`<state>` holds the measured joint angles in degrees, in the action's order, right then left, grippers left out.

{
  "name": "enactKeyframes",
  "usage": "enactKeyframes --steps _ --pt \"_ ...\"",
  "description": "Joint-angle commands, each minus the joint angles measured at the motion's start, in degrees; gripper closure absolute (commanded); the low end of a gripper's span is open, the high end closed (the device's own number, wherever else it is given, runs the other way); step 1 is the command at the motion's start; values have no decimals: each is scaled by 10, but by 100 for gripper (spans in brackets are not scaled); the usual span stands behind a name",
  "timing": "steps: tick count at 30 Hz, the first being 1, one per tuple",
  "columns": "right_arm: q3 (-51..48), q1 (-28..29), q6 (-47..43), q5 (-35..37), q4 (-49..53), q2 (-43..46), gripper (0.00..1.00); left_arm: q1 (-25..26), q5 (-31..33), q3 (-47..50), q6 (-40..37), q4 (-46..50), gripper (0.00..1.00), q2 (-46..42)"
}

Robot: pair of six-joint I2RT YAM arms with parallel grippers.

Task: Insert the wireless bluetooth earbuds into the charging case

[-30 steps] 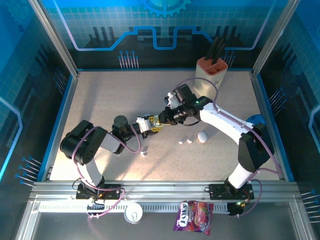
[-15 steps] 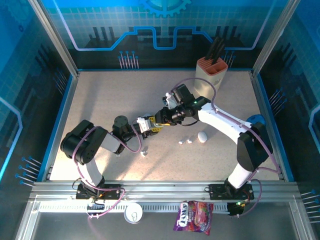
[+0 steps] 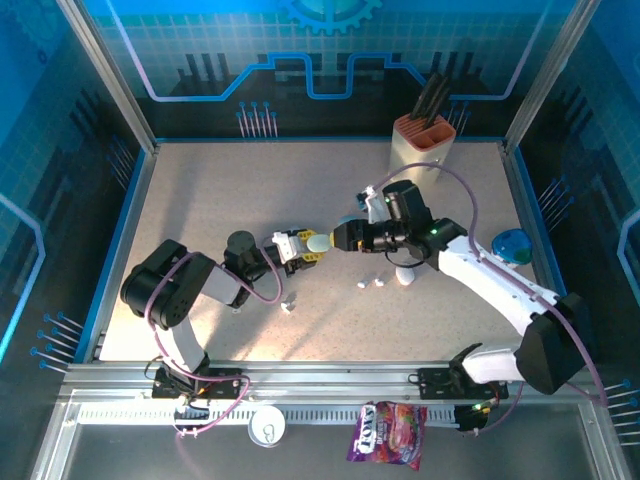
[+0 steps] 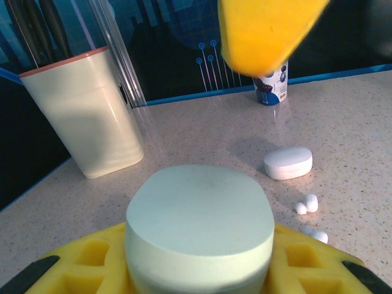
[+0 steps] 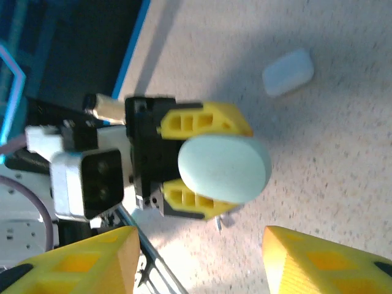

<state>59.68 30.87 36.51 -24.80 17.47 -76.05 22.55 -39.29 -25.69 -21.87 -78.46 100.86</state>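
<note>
Now | left hand (image 3: 304, 246) clamps smooth oval mint case (image 4: 199, 229) | right hand (image 5: 201, 260) spread wide

In the left wrist view the pale green case (image 4: 199, 229) runs off the bottom edge. Above it, a finger (image 4: 264, 29) of the right gripper (image 4: 229, 156) is a yellow blur cut by the top edge. Overhead, the earbuds (image 3: 370, 284) at mid-frame are white specks, too small to count surely. The fingers (image 5: 73, 260) of the right gripper (image 5: 199, 242) run off the bottom of their own view.
</note>
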Motion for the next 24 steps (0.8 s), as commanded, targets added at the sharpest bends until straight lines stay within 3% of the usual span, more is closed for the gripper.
enactKeyframes --steps 1,5,9,13,20,24 --pt "16 -9 -4 14 -31 -3 44 -2 -13 -9 26 -19 81 -18" --pt "42 -9 -12 12 -24 -37 41 -2 -2 -12 80 -19 81 -33" --pt "31 -11 32 -18 -71 -61 30 -2 22 -16 158 -18 81 -50" --pt "10 -12 94 -70 -142 -81 26 -2 29 -25 221 -19 82 -57" --pt "-10 -12 175 -128 -208 -117 30 0 49 -40 262 -19 82 -58" --pt "-26 -13 217 -151 -268 -130 39 0 51 -49 269 -19 81 -53"
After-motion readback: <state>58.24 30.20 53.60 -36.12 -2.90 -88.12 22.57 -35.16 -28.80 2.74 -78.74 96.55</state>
